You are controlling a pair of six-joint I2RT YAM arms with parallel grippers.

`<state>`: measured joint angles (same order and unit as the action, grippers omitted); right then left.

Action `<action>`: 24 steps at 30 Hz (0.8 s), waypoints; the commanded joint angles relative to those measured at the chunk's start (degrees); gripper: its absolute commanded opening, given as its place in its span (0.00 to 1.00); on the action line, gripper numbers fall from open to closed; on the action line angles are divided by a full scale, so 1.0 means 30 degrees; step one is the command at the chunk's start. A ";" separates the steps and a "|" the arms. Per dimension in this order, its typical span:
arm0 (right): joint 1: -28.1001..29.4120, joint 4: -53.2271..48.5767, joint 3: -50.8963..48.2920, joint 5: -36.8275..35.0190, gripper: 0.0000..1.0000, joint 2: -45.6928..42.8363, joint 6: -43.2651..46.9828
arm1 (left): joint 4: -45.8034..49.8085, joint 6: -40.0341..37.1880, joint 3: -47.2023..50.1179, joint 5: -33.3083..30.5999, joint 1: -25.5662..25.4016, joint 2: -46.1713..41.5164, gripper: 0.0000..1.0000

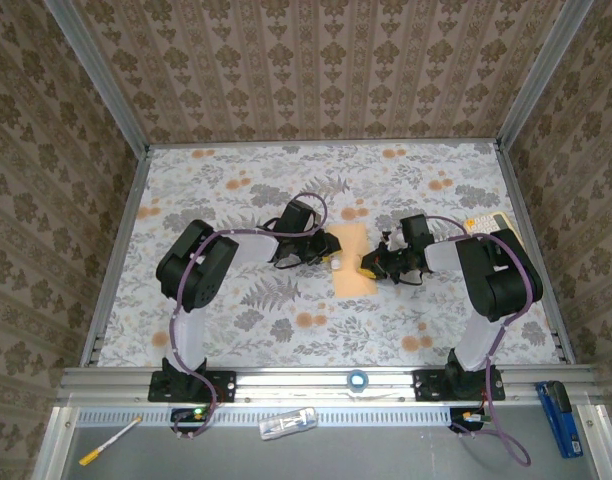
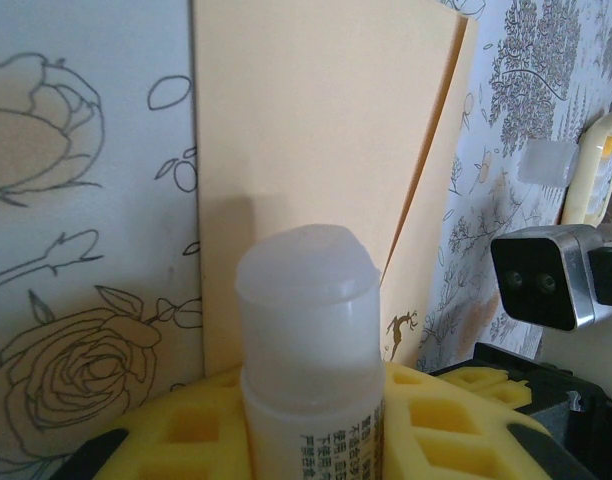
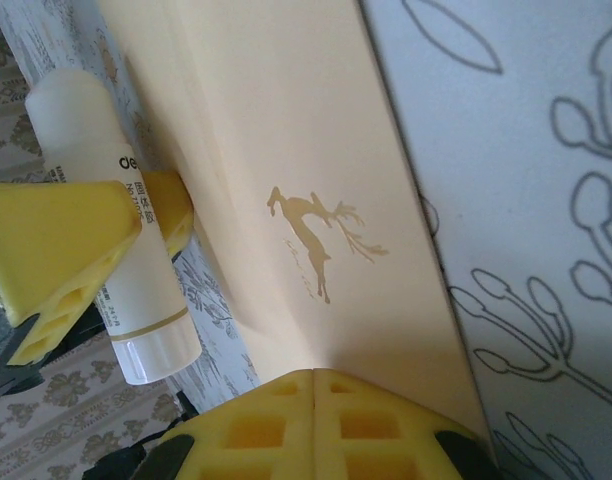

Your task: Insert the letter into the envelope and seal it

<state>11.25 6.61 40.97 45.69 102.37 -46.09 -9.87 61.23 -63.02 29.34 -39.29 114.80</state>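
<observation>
The tan envelope [image 1: 348, 260] lies flat in the middle of the floral tablecloth, between my two grippers. It carries a small gold deer print [image 3: 316, 240]. My left gripper [image 1: 326, 252] is shut on a white glue stick [image 2: 308, 330]. The stick's uncapped tip points over the envelope [image 2: 316, 130] near its left edge. My right gripper [image 3: 314, 385] is shut, its yellow pads [image 3: 256, 430] pressed together with nothing between them. Its tips rest against the envelope's right end [image 3: 286, 120]. The letter is hidden from view.
A pale yellow calculator [image 1: 486, 222] lies at the back right near the frame. A translucent cap [image 2: 546, 162] lies on the cloth beside the envelope. On the front rail sits a tape roll [image 1: 358, 380], and in front of the rail lie a small tube [image 1: 288, 423] and a pen [image 1: 111, 440].
</observation>
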 commanded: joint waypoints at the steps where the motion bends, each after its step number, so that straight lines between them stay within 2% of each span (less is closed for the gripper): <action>1: 0.0015 -0.0302 -0.0426 -0.0787 0.05 0.0208 0.0040 | -0.0483 -0.0342 0.0186 0.0267 -0.0022 -0.0030 0.05; 16: -0.0020 -0.3480 0.2015 -0.1334 0.06 -0.2394 0.0775 | -0.0022 -0.1527 -0.0272 0.0524 0.0068 -0.0734 0.05; 24: -0.0360 -0.4738 0.3202 -0.1532 0.12 -0.2699 0.1428 | 0.0596 -0.2704 -0.0476 0.0618 0.0279 -0.1576 0.05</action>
<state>10.83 -3.73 48.66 42.19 95.72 -43.68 -8.56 55.96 -63.05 29.93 -39.20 113.43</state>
